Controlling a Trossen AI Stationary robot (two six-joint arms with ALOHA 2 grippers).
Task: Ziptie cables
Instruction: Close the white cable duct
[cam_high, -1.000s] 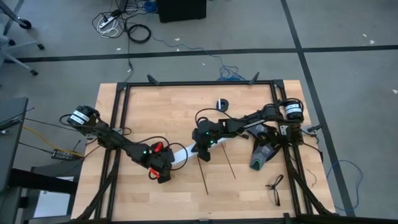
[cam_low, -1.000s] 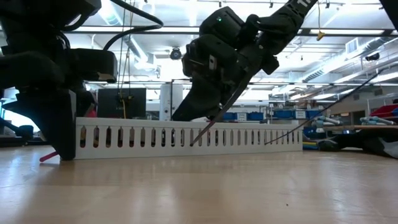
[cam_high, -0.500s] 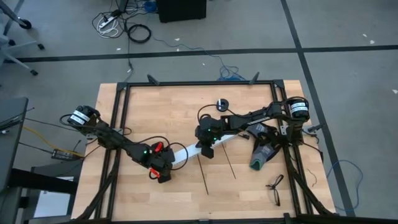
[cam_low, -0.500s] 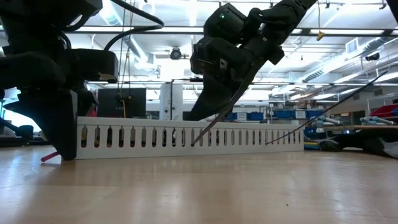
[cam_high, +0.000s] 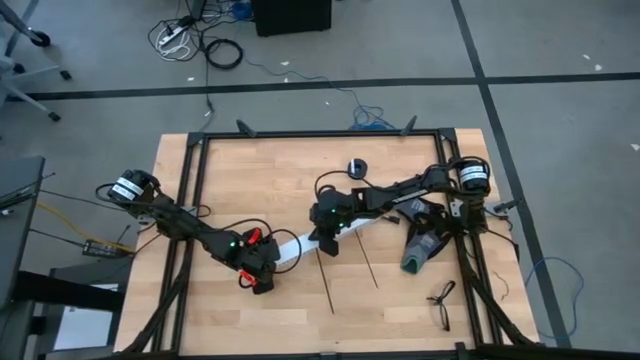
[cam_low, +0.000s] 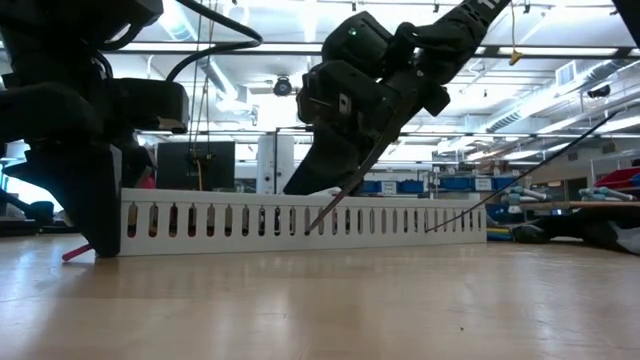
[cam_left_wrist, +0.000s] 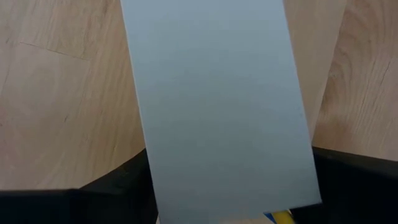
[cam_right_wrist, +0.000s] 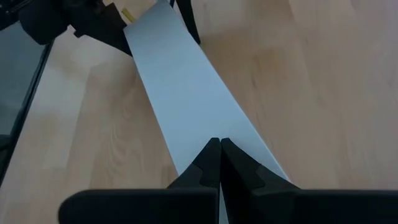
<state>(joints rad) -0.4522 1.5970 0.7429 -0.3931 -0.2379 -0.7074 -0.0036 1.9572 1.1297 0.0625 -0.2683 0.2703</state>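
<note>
High view: left gripper (cam_high: 258, 272) at seven o'clock clamps the white channel (cam_high: 296, 246) end, red clips on the gripper. Right gripper (cam_high: 326, 243), centre, is shut above the channel; one ziptie (cam_high: 327, 280) sticks out of the channel toward six o'clock, another (cam_high: 368, 264) at five

Low view: one ziptie slants up from the channel (cam_low: 300, 222)

Nothing looks tied yet; bundling remains. No readable writing

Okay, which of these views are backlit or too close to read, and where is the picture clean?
Low view: backlit by bright ceiling lights, so both arms and the right gripper read as dark silhouettes above the white slotted channel. Left wrist view: so close that the channel fills it as a plain, featureless band. High view: evenly lit, no strong glare on the table.
</note>
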